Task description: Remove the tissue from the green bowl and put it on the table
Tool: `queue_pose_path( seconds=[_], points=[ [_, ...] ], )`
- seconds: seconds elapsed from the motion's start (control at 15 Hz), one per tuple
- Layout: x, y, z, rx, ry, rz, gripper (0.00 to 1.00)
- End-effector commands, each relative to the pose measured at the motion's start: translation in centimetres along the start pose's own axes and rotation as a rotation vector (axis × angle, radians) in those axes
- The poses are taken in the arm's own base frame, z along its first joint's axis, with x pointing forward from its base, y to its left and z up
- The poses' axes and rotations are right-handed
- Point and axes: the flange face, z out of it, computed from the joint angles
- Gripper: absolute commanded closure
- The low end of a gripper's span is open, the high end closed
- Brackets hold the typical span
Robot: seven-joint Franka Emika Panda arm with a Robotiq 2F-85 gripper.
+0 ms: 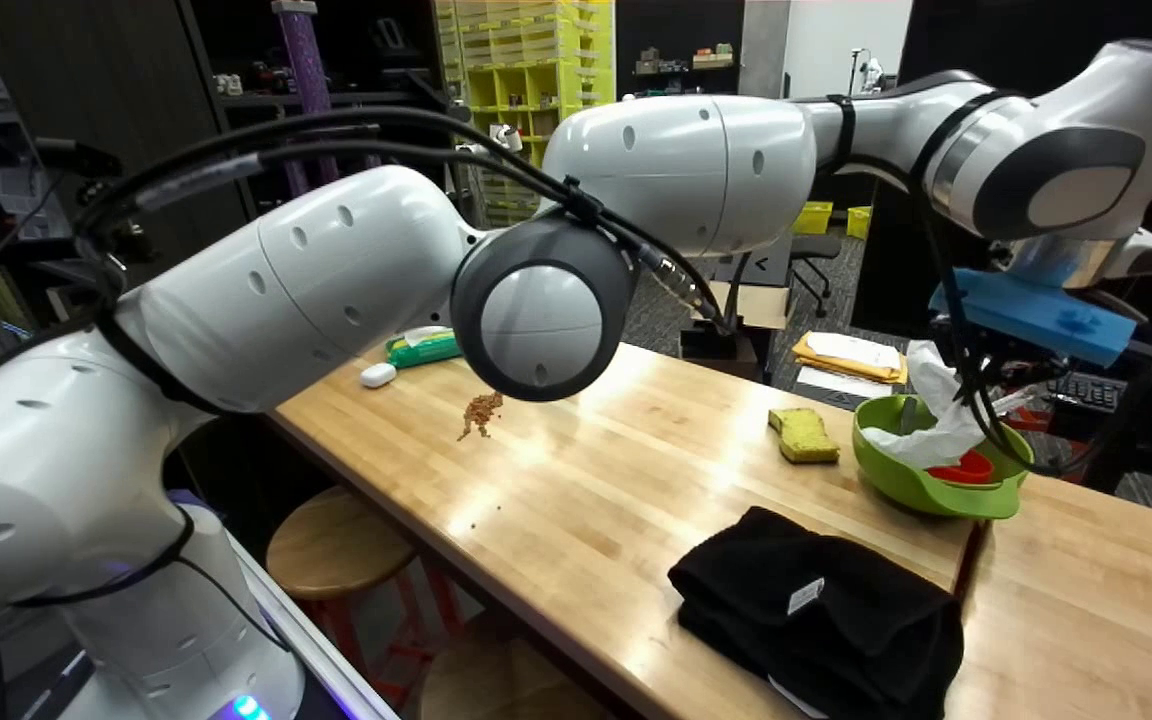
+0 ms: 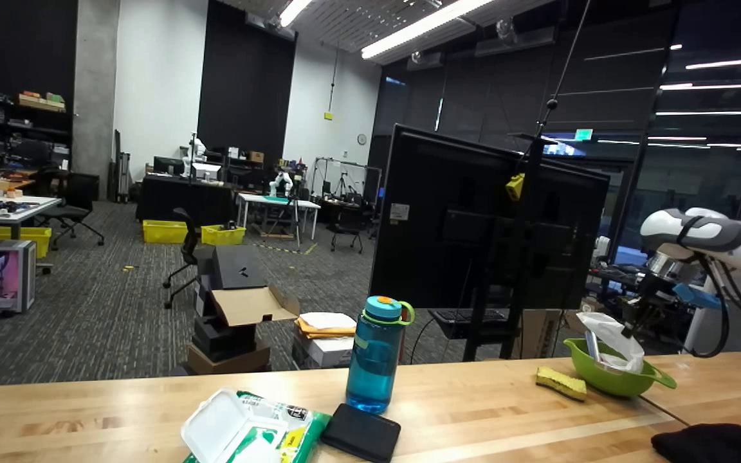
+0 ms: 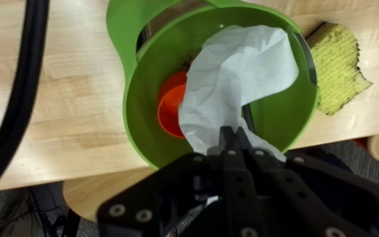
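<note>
Black tool [image 3: 234,133], tips together, pinching white tissue [image 3: 220,85]

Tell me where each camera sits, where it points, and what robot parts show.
Exterior view: beside the base, looking along the arm over the table; most of the arm shows.
Exterior view: low over the table, facing the blue bottle and black panel beyond; arm's end at right.
Wrist view: above the green bowl, looking down; closed gripper at bottom.
Both exterior views share the black cloth; all show the bowl.
</note>
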Motion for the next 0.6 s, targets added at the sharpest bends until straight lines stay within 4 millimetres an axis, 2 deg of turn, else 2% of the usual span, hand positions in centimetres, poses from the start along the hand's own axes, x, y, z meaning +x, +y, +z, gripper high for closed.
queue_pose_path(
  seconds=[0.0, 0.53],
  points=[
    [0.2, -1.5, -4.4, 0.013, 0.015, -0.010, 1.00],
    [0.1, -5.5, -11.4, 0.068, -0.019, -0.093, 1.00]
  ],
)
